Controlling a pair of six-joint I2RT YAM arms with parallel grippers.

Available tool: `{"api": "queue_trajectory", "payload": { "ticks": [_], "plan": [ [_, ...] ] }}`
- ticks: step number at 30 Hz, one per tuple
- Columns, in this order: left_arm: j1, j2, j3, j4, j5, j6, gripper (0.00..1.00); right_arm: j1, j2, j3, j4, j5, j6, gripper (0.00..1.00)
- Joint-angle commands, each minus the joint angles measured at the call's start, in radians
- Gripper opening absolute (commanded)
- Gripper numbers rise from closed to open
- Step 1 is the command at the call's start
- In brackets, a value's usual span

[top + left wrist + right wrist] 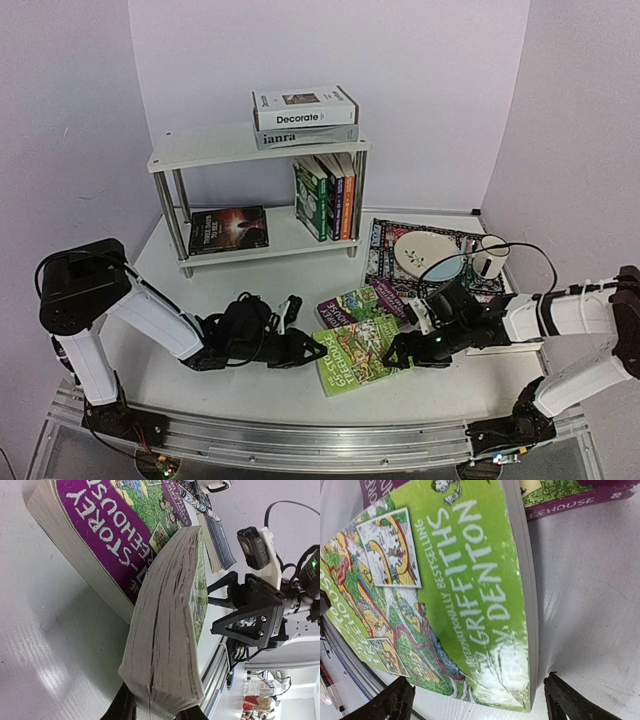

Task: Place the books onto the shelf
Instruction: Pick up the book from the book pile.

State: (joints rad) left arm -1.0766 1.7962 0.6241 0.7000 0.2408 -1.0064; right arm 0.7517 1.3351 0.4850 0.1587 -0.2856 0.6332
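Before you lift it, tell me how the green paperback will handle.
The green paperback looks thick, so it is probably heavyish and fairly stiff, though its pages gap at the edge and may fan. Its glossy cover could slip in the left claw, which grips only its edge.

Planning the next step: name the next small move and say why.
Probably raise the left claw slightly: it seems to pinch the green book, which leans on the purple book, and the right claw stands open around its far edge.
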Motion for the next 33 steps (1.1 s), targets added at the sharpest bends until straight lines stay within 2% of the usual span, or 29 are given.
{"api": "queue_trajectory", "payload": {
  "ticks": [1, 4, 11, 16, 24, 33],
  "plan": [
    [0.019, -0.054, -0.008, 0.059, 0.02, 0.021, 0.1, 0.006, -0.04, 0.046, -0.096, 0.028, -0.038, 0.91],
    [0.026, -0.063, -0.006, 0.058, 0.039, 0.026, 0.0, 0.006, -0.063, 0.076, -0.15, 0.064, -0.069, 0.94],
    [0.093, -0.137, -0.057, 0.057, 0.092, -0.011, 0.0, 0.024, -0.163, 0.177, -0.34, 0.188, -0.171, 0.98],
    [0.142, -0.197, -0.089, 0.056, 0.141, -0.023, 0.0, 0.216, -0.167, 0.289, -0.412, 0.421, -0.279, 0.98],
    [0.181, -0.245, -0.109, 0.052, 0.227, -0.072, 0.0, 0.419, -0.098, 0.354, -0.388, 0.643, -0.469, 0.98],
    [0.201, -0.281, -0.118, 0.044, 0.271, -0.106, 0.0, 0.67, -0.087, 0.313, -0.24, 0.871, -0.783, 0.97]
  ]
}}
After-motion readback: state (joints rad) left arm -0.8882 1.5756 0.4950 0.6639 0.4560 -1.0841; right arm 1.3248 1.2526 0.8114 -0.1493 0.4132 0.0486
